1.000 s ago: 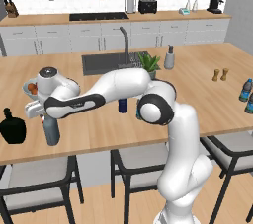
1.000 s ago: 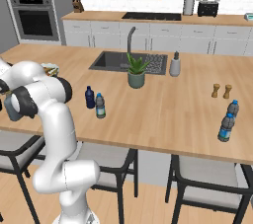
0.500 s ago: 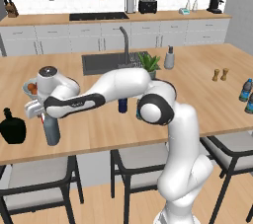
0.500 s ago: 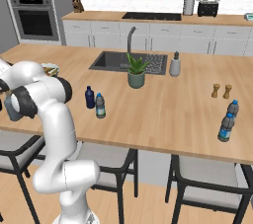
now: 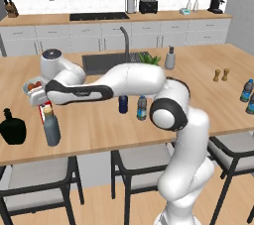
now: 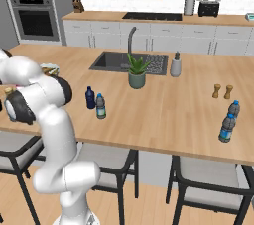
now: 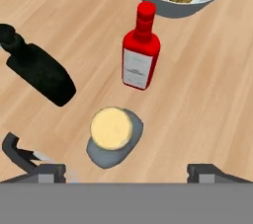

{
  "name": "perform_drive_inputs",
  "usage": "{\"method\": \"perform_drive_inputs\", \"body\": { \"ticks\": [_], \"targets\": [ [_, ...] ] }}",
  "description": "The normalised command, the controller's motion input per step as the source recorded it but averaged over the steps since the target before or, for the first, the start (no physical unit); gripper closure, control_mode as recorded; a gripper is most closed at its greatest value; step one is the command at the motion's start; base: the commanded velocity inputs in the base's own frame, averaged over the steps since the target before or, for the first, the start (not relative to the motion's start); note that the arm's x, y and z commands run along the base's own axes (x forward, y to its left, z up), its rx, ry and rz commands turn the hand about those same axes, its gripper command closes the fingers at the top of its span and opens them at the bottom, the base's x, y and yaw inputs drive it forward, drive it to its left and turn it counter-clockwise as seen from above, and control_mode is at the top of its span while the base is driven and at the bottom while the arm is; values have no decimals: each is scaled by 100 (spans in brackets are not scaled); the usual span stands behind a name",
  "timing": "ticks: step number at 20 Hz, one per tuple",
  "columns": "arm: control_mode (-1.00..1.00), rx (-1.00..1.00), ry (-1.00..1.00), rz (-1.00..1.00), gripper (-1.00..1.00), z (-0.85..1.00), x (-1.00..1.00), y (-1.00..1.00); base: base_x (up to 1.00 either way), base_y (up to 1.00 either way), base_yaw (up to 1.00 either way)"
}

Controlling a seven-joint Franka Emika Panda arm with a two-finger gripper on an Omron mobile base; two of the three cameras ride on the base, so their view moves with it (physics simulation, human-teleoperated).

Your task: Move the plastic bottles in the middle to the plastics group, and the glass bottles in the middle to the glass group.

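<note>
Dark grey glass bottle [image 5: 51, 129] with tan cork top: upright on the wooden island counter [image 5: 198, 100], near its left front edge, free of any grip. Seen from above in the hand view [image 7: 114, 137], between the two finger tips but touching neither.
Gripper [image 7: 121, 171]: directly above that bottle, jaws spread wide, holding nothing.
Slim red bottle [image 7: 140, 53] with white label: upright just beyond the grey bottle, apart from it.
Squat black bottle [image 5: 12, 128] with narrow neck: left of the grey bottle, near but not touching.
White bowl [image 7: 180, 2] of fruit: beyond the red bottle.
Dark navy bottle [image 6: 90, 97] and pale-blue water bottle [image 6: 100, 106]: side by side at the counter's middle, well right of the glass items.
Potted green plant [image 6: 136, 71]: behind those two, at the sink's [image 6: 106, 62] near edge.
Pale grey pump dispenser [image 6: 175, 65]: right of the sink.
Two clear-blue water bottles [image 6: 227, 123]: far right end of the counter.
Pair of small brown shakers [image 6: 222, 91]: just behind those.
</note>
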Motion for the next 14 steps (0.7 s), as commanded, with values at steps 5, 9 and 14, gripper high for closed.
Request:
{"method": "perform_drive_inputs", "body": {
  "ticks": [5,9,14],
  "targets": [
    [-100,3,0,0,-100,37,-31,-95,0,0,0],
    [-100,6,0,-1,-100,38,-25,-100,0,0,0],
    [-100,5,0,-3,-100,32,-14,-100,0,0,0]
  ]
}}
